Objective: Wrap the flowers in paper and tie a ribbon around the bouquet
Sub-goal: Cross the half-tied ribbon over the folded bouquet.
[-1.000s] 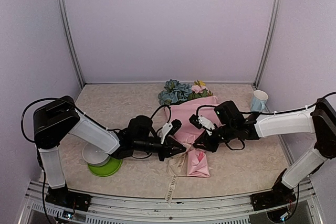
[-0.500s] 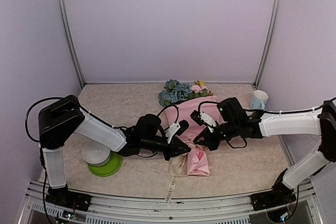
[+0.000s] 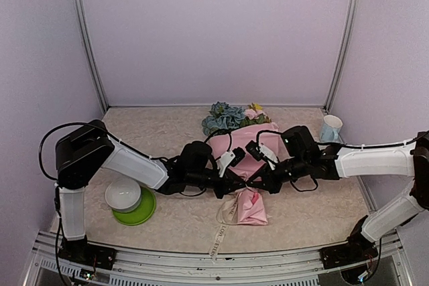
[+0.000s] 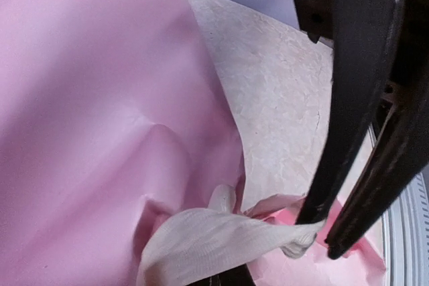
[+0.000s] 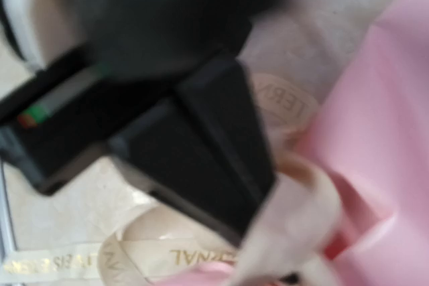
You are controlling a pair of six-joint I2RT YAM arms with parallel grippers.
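Now the left gripper (image 3: 236, 184) is pinched tight on the ribbon (image 4: 214, 242), at the thin end of the bouquet (image 3: 234, 141). The right gripper (image 3: 259, 180) is closed too, maybe on that ribbon; its view is blurry.

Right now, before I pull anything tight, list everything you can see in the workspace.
paper wrap: one, pink, rolled into a cone, table centre
flowers: one bunch, blue, pink and yellow, at the paper wrap's wide far end
ribbon: one, cream with dark lettering, at the paper wrap's narrow end, tail toward the near edge
bowl: one, white, near left, on the plate
plate: one, green, under the bowl
cup: one, pale, far right
table: one, beige
left tool: one, black, shut on the ribbon
right tool: one, black, shut beside the paper wrap, hold unclear
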